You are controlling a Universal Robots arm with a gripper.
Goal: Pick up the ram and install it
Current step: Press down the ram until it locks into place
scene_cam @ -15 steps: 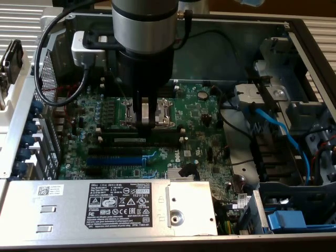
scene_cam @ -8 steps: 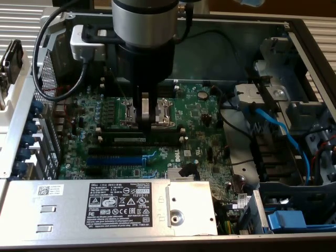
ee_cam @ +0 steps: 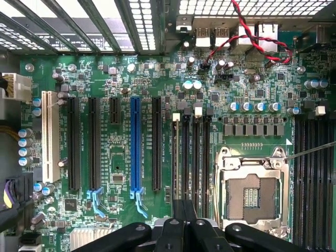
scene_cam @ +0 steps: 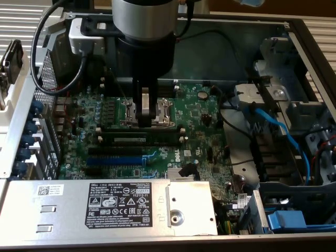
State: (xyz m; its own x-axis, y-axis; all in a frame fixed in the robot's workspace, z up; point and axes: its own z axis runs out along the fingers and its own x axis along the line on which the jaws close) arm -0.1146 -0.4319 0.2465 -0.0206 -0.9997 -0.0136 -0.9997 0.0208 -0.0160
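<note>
— Where's the ram (scene_cam: pixel 144 139)?

— Lying lengthwise in one of the black slots on the motherboard (scene_cam: pixel 202 118), white label strip facing up, with a pale latch at each end. Whether it is fully clicked in, I can't tell.

— And the gripper (scene_cam: pixel 149 119)?

— Pinched narrow, fingers together, nothing between them. In the exterior view it points straight down just beside the ram, on the CPU socket (scene_cam: pixel 167 111) side. I can't say whether the tips touch the stick or the neighbouring slot.

— What does the wrist view give?

— The gripper (ee_cam: pixel 184 207) with its dark fingers pressed together, over the group of black slots next to the socket (ee_cam: pixel 252 194). The blue slot (ee_cam: pixel 135 142) runs parallel to them, further off, with more black slots and a white one beyond it.

— Anything else around?

— In the exterior view the blue slot (scene_cam: pixel 115 159) lies between the ram and the power supply (scene_cam: pixel 118 202) — the grey box with the big black label. A blue cable (scene_cam: pixel 278 131) loops through the drive bay on the exterior view's right. In the wrist view, red and black wires (ee_cam: pixel 252 31) curl by the rear ports.
</note>
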